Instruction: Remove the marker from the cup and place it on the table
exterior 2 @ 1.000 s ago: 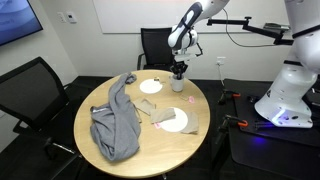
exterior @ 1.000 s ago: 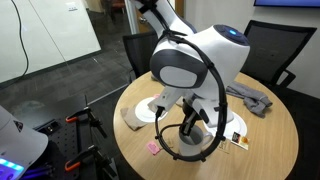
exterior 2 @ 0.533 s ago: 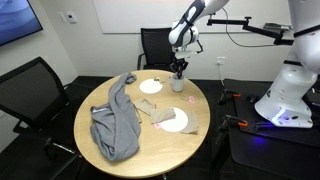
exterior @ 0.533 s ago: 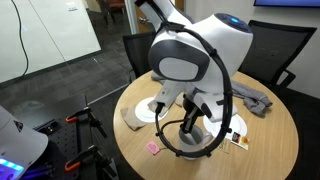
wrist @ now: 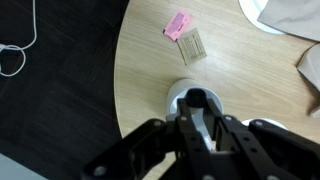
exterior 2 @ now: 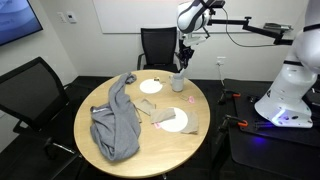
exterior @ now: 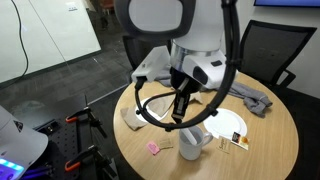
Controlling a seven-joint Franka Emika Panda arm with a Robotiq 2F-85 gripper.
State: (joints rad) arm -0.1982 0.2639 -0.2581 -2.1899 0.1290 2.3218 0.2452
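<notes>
The white cup (exterior: 192,144) stands near the edge of the round tan table (exterior: 268,142). It also shows in an exterior view (exterior 2: 178,82) and, from above, in the wrist view (wrist: 190,97). My gripper (exterior: 181,108) hangs a little above the cup, shut on the dark marker (exterior: 180,112), which hangs upright and clear of the rim. In the wrist view the marker's dark end (wrist: 197,99) sits between my closed fingers (wrist: 198,112), straight over the cup's opening. The gripper also shows above the cup in an exterior view (exterior 2: 183,64).
Two white plates (exterior 2: 151,86) (exterior 2: 178,121) lie on the table, with a grey cloth (exterior 2: 115,125) across the far part. A pink item (wrist: 177,25) and a small tan piece (wrist: 192,46) lie near the cup. Black chairs ring the table.
My gripper has risen from down at the cup to a little above it, lifting the marker out of the cup. The cup has stayed in place.
</notes>
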